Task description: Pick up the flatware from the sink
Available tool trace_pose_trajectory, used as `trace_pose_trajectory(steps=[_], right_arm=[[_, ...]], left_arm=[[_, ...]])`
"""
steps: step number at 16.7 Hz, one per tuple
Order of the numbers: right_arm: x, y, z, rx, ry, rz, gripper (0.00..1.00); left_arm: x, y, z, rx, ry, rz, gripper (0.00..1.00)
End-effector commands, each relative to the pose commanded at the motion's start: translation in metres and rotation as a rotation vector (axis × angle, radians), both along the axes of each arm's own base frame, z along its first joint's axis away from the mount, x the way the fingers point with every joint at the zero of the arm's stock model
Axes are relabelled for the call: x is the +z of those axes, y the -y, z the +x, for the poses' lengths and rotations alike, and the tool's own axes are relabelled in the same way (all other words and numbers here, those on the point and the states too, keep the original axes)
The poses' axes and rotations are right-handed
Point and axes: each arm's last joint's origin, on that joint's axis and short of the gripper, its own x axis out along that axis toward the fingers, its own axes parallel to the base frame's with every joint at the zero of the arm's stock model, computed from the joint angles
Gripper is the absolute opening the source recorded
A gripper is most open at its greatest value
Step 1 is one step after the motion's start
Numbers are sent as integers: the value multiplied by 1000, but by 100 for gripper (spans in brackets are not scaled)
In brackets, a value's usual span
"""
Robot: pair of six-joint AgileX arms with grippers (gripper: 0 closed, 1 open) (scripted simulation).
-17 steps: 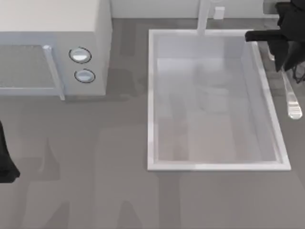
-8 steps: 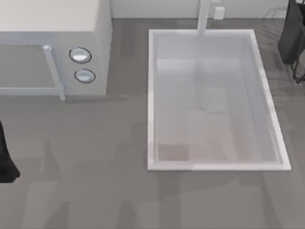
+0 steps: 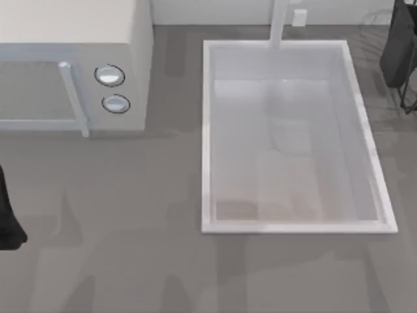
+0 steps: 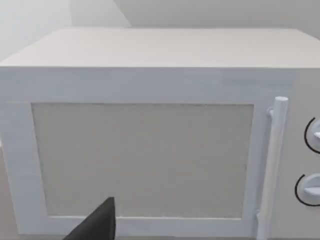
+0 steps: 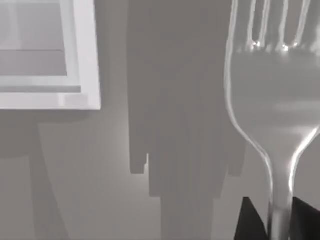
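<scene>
**Fork clamped in the right hand, beside the sink**

Look at the right wrist view first. The fork (image 5: 272, 95) fills that side of the picture, tines pointing away from the camera, handle running back to the right hand (image 5: 280, 220). Its two dark fingers (image 5: 250, 222) sit on either side of the handle, closed on it. Under the fork you see grey table (image 5: 175, 150), with a blocky shadow across it. A corner of the sink's white rim (image 5: 85, 60) sits off to one side, well apart from the fork.

From above, the sink (image 3: 207, 130) lies right of centre on the table. Its basin floor is pale and bare, showing faint reflections and shadow patches. The white faucet post (image 3: 279, 23) stands at the far rim. The right arm (image 3: 401, 45) is out of this view; a dark rack or holder stands at the far right corner of the table, outside the sink's right rim.

The microwave (image 3: 71, 59) stands at the far left, door shut, two round knobs (image 3: 109, 75) on its right panel. In the left wrist view its door and handle face the camera.

Your left arm (image 3: 8, 215) is parked at the left edge of the table. One dark fingertip (image 4: 97, 225) of the left hand pokes into the left wrist view; you cannot tell whether that hand is open or closed.
</scene>
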Motion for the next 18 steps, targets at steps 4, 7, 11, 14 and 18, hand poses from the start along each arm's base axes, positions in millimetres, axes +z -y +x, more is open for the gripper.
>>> trace_pose_trajectory(steps=[4, 7, 11, 14, 18], right_arm=[[-37, 1, 4, -1, 4, 0, 0], [-74, 1, 5, -2, 21, 0, 0], [-104, 1, -1, -3, 8, 0, 0], [-104, 1, -1, -3, 8, 0, 0], [-104, 1, -1, -3, 8, 0, 23]], left_arm=[[0, 0, 0, 0, 0, 0, 100], [0, 0, 0, 0, 0, 0, 100], [0, 0, 0, 0, 0, 0, 100], [0, 0, 0, 0, 0, 0, 100], [0, 0, 0, 0, 0, 0, 100]])
